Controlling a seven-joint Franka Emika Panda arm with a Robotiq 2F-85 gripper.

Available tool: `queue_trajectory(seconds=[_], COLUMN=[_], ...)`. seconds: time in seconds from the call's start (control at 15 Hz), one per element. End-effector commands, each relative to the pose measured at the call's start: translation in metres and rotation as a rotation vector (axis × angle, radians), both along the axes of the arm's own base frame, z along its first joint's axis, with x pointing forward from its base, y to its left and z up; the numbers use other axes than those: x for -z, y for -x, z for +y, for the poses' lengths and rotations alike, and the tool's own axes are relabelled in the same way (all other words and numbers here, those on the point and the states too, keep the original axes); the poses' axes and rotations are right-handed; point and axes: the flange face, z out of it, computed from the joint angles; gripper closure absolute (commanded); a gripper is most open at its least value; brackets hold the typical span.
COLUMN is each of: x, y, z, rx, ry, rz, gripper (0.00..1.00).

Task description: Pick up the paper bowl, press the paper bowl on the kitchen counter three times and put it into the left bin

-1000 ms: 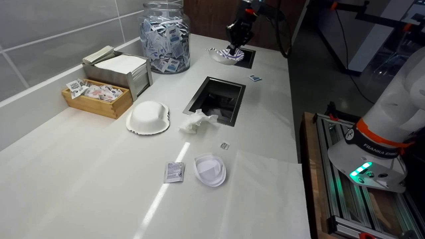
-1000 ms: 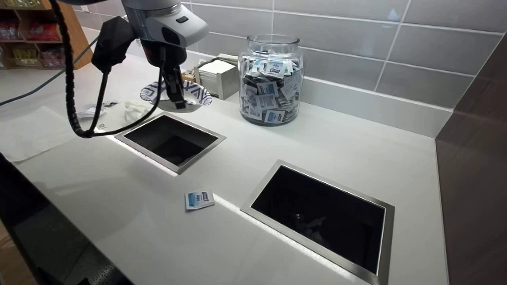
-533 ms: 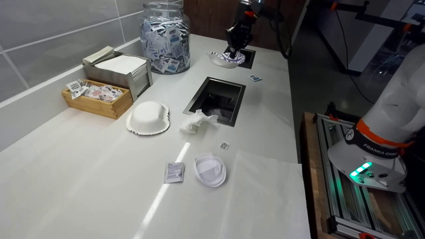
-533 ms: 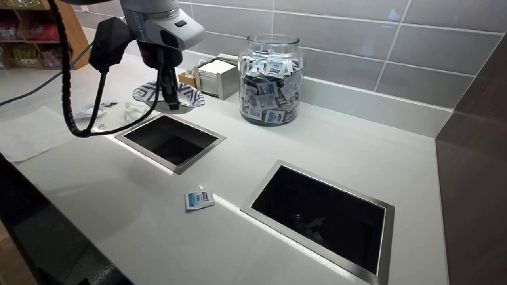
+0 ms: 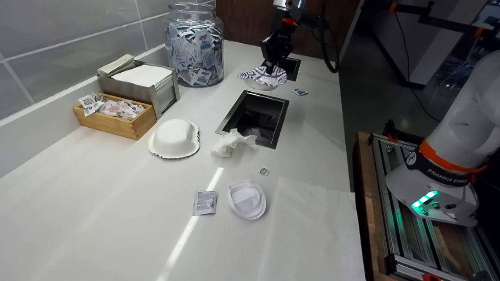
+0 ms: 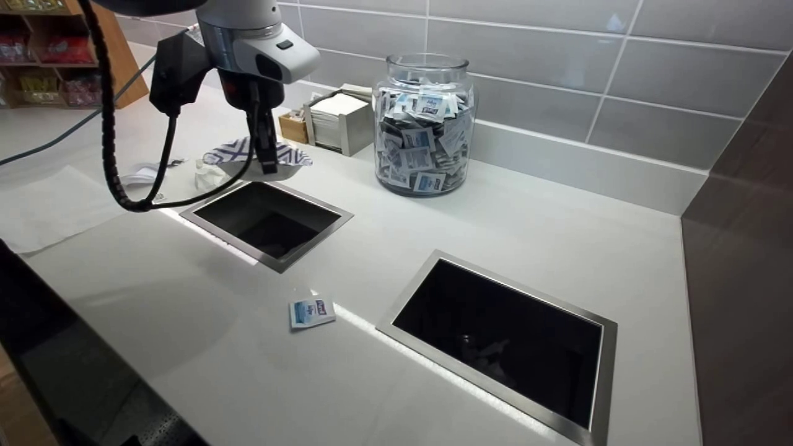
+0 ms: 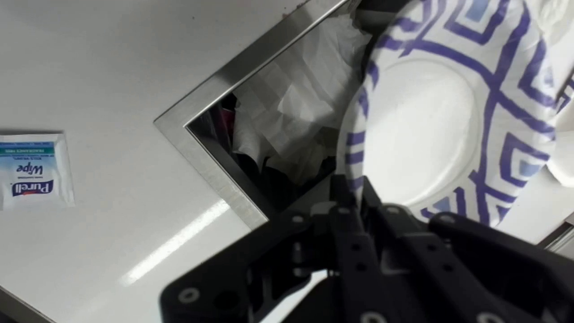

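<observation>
The paper bowl point(image 5: 254, 74) is white inside with a purple zigzag rim. My gripper point(image 5: 269, 71) is shut on its rim in both exterior views. In the wrist view the gripper point(image 7: 354, 184) pinches the rim of the bowl point(image 7: 421, 130) between its fingertips. The bowl appears raised above the kitchen counter point(image 5: 117, 222) and tilted. In an exterior view the bowl point(image 6: 232, 152) shows just beyond the far edge of a steel-rimmed bin opening point(image 6: 317, 243). A second bin opening point(image 6: 526, 290) lies farther right in that view. White paper lies inside the nearer opening in the wrist view.
An upturned white bowl point(image 5: 174, 138), a crumpled tissue point(image 5: 230, 143) and a white lid point(image 5: 247, 200) lie on the counter. A glass jar point(image 6: 424, 133) and a napkin holder point(image 6: 350, 124) stand along the wall. A wipe packet point(image 6: 311, 313) lies between the openings.
The gripper and bowl have moved a little, down in an exterior view, toward the nearer opening. The bowl's tilt has changed. Nothing was let go.
</observation>
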Motion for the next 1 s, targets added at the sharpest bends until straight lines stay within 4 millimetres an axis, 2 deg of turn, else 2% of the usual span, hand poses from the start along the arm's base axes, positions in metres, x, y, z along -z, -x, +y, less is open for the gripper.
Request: queue_trajectory(seconds=[0.0, 0.13, 0.6, 0.73, 0.93], x=[0.000, -0.001, -0.006, -0.018, -0.048], y=[-0.002, -0.002, -0.001, 0.002, 0.014], z=[-0.001, -0.001, -0.001, -0.004, -0.003], rx=[-0.011, -0.011, -0.018, -0.017, -0.018], ry=[-0.010, -0.007, 0.000, 0.031, 0.093], rz=[0.024, 0.022, 0.017, 0.004, -0.009], gripper=[0.67, 0.54, 0.01, 0.00, 0.00])
